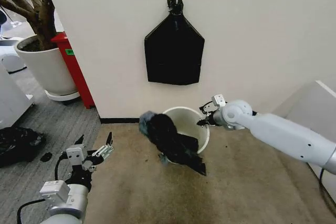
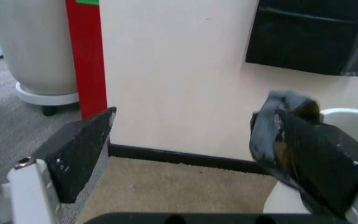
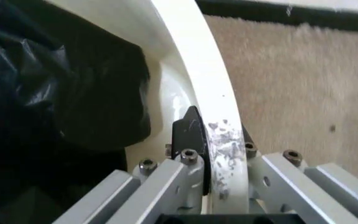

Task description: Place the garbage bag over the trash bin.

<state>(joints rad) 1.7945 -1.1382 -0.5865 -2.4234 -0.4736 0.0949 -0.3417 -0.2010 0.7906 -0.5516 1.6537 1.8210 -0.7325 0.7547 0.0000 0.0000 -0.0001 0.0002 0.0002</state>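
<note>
Head view shows the trash bin (image 1: 195, 119) held tilted over the beige carpet close to the wall, with the garbage bag (image 1: 170, 140) slumped over its near-left rim, part inside and part trailing down the outer wall to the floor. The right gripper (image 1: 202, 121) is at the bin's right edge; in the right wrist view its jaws are pinched closed on the rim, one pad inside and one outside. The left gripper (image 1: 93, 149) hovers high and well apart to the left, fingers (image 2: 79, 151) spread wide and holding nothing. The bag looks thin, light and limp, so I judge it will sag and slide rather than hold an opening; its glossy film (image 3: 48, 79) may slip, so a firm pinch on a bunched edge near the mouth seems best. The bin looks light and stiff, likely to tip if tugged.
</note>
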